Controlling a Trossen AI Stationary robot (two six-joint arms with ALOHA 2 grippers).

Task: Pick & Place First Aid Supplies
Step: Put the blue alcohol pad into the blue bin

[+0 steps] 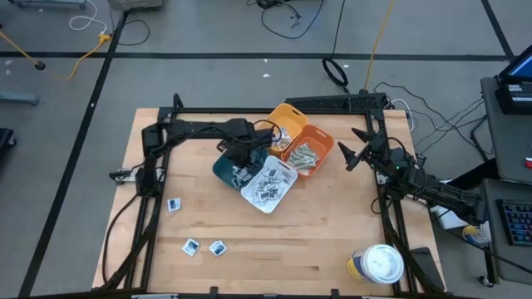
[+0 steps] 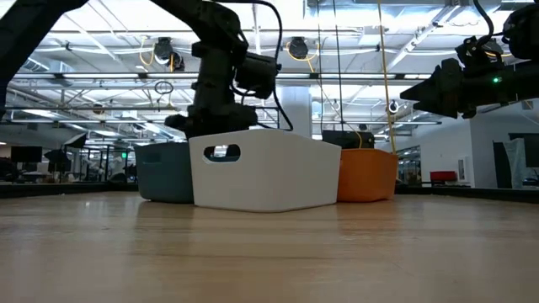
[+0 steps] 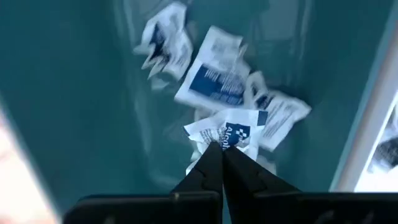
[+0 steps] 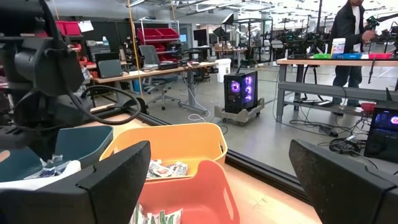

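Closest to me, on the left wrist camera, my left claw is pinched shut on the corner of a small white packet with a blue mark, thin crinkled paper-like wrap, held inside the smooth glossy teal bin; several more white-and-blue packets lie flat on the bin floor beyond it. From above I see the four rounded plastic bins clustered at the middle of the surface, touching one another: the teal one, a white bin heaped with packets, an orange bin holding narrow grey-green strips, and a yellow bin at the back. Three stray packets lie loose on the pale wood-grain top toward the front left (two close together, one apart), and a round white-lidded tub sits at the front right corner. My right claw waits over the right edge of the surface, fingers spread wide and holding nothing, pointing toward the bins. Farther off, the room is an open lab: grey floor with black tape lines and cables, desks, a lit computer tower, red shelving bins, and a person standing at a distant bench.
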